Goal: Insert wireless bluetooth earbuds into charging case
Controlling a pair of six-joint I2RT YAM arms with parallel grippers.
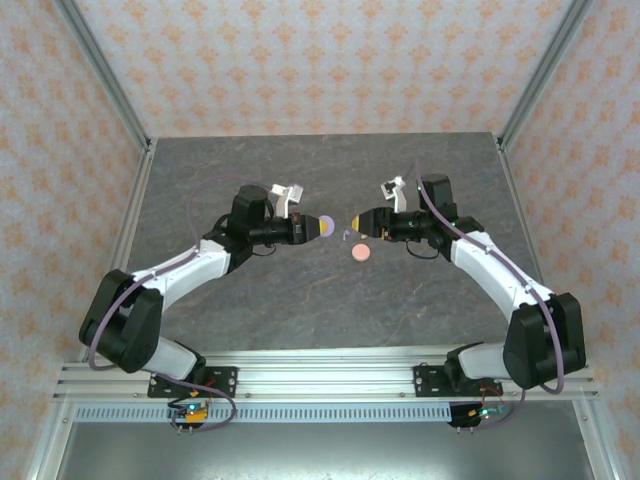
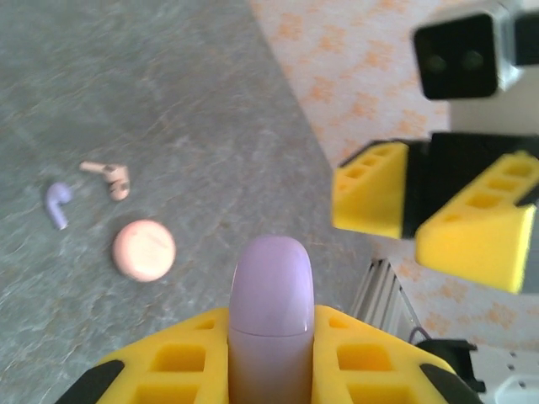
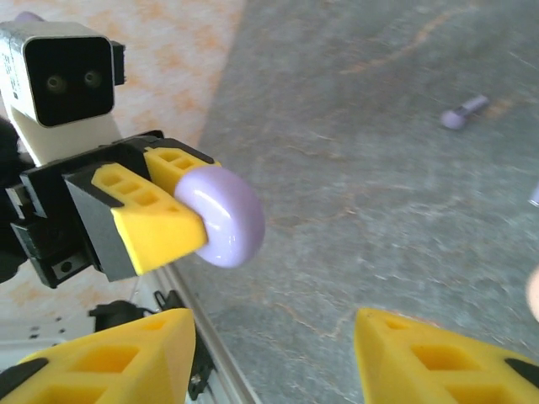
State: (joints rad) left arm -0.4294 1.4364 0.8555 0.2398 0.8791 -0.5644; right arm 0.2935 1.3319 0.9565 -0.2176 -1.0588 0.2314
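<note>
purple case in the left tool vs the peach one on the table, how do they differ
The pale purple rounded case is clamped in the left tool, off the table; the pinkish-peach round case lies loose on the grey table. The purple case is held flat, the peach one lies flat too. Both are smooth, rounded and look shut.

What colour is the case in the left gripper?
Pale purple case, clearest in right wrist view.

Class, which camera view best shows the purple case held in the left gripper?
Right wrist: the purple case sticks out from the left gripper's jaws, rounded and sharp. Left wrist shows its narrow edge, close up; top external, a small lilac dot.
</note>
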